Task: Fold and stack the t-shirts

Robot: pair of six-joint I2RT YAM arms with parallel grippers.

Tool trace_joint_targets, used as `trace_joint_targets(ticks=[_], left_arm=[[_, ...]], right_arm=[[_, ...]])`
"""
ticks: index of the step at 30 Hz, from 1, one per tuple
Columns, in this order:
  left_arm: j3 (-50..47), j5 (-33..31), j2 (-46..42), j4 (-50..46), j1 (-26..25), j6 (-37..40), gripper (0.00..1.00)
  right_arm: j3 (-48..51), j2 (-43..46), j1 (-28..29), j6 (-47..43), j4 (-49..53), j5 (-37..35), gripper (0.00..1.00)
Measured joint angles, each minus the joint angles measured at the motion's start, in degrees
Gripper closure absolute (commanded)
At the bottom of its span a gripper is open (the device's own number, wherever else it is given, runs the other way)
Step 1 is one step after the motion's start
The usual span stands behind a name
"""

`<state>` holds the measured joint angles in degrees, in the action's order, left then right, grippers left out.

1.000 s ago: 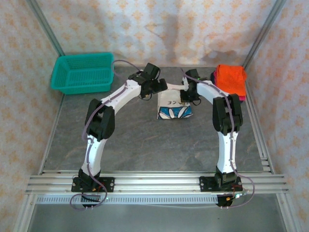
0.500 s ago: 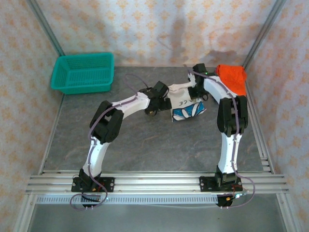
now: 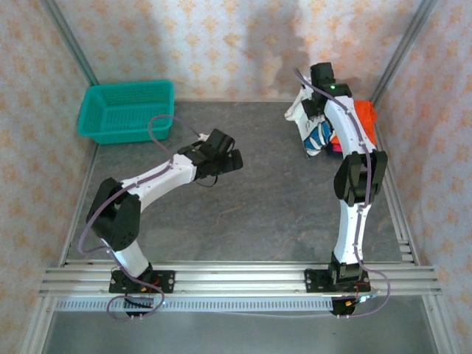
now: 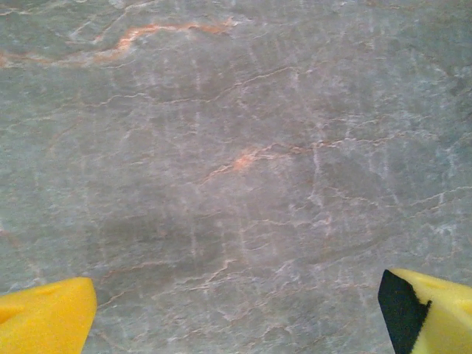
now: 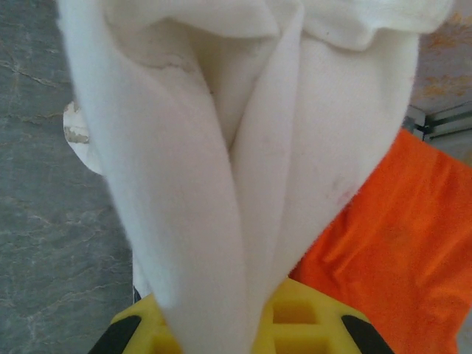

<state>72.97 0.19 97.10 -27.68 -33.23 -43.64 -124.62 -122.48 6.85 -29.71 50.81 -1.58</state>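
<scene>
Clamps a thick bunch of the white t-shirt in the right gripper, with yellow fingers pressed narrow on the folds. Holds that bundle up at the far right of the table, near the back wall, white cloth uppermost and blue print dangling at the low end. Hangs just beside the orange shirt, which lies folded in the far right corner; from the right wrist, shows orange directly behind the white folds, though cannot tell whether touching. Keeps the left gripper well apart, low over bare grey marbled table toward the middle, empty. Spreads the left fingers wide, one yellow tip at each lower corner of the left wrist view, nothing but stone between. Leaves the teal basket in the far left corner.
</scene>
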Motion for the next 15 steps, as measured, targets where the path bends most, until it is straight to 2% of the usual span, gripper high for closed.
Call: trace_joint_targets(ticks=[6, 15], left_arm=[[-3.2, -1.1, -0.2, 0.0, 0.0, -0.2, 0.01], [-4.1, -1.1, -0.3, 0.1, 0.0, -1.1, 0.01]], right_arm=[[-14.0, -5.2, -3.2, -2.8, 6.6, 2.1, 1.0], [-15.9, -6.3, -10.7, -4.8, 9.4, 9.7, 1.0]])
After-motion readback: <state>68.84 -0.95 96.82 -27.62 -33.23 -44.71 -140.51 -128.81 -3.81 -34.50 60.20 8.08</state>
